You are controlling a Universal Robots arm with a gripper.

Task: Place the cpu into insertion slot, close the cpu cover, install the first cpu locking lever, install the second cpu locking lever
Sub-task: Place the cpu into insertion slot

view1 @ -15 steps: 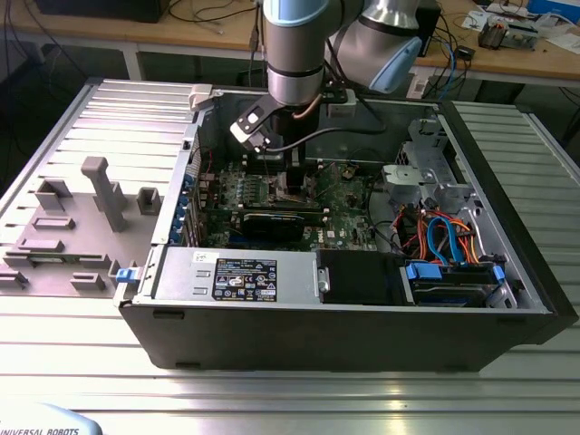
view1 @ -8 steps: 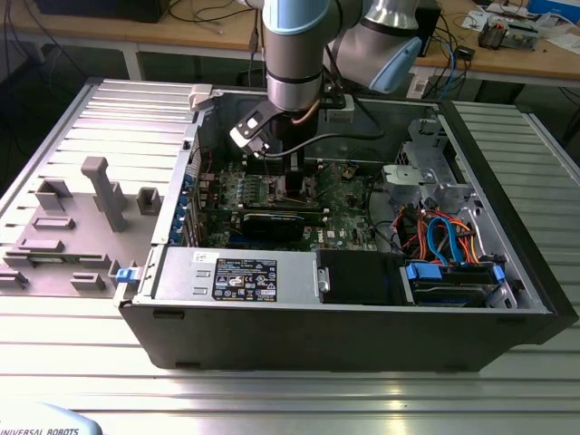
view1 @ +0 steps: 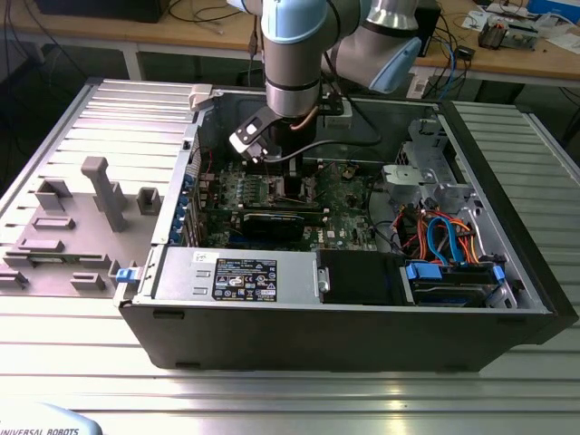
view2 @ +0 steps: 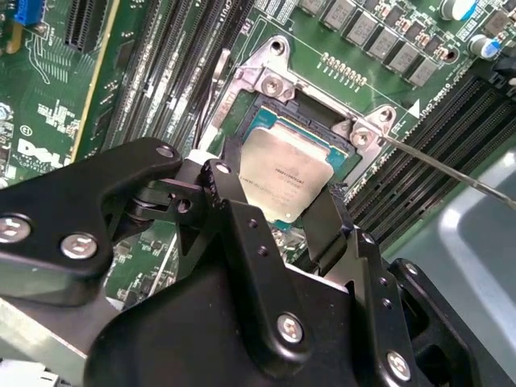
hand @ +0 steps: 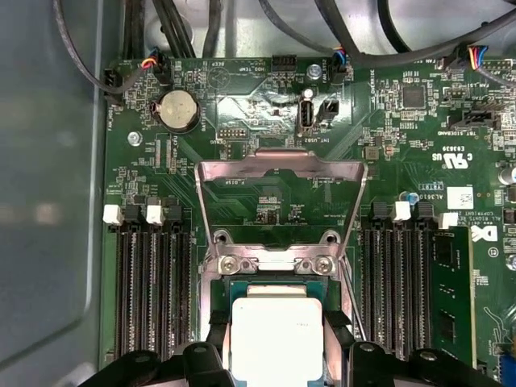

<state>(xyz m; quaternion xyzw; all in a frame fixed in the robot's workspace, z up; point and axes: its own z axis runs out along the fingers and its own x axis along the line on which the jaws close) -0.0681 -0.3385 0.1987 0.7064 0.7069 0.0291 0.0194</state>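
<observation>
Beside the cpu (hand: 276, 339), the first wrist view shows its cover (hand: 278, 169) raised.

The PC case (view1: 362, 335) was lying on its side with the panel off, on a ribbed metal surface (view1: 272, 399). The arm (view1: 292, 54) came straight down into it near the back wall. The gripper (view1: 292, 165) sat low over the green motherboard (view1: 349, 195), just behind the long black graphics card (view1: 272, 222). The power supply (view1: 236, 275), label up, ran along the front edge with a black drive cage (view1: 358, 276) right beside it. Past that was a tangle of orange, blue and red cables (view1: 444, 236) toward the exterior view's right. On the exterior view's left, a grey fixture tray (view1: 82, 237) with upright blocks sat just beside the case. A wooden surface (view1: 181, 41) with loose wires stood behind it all.
</observation>
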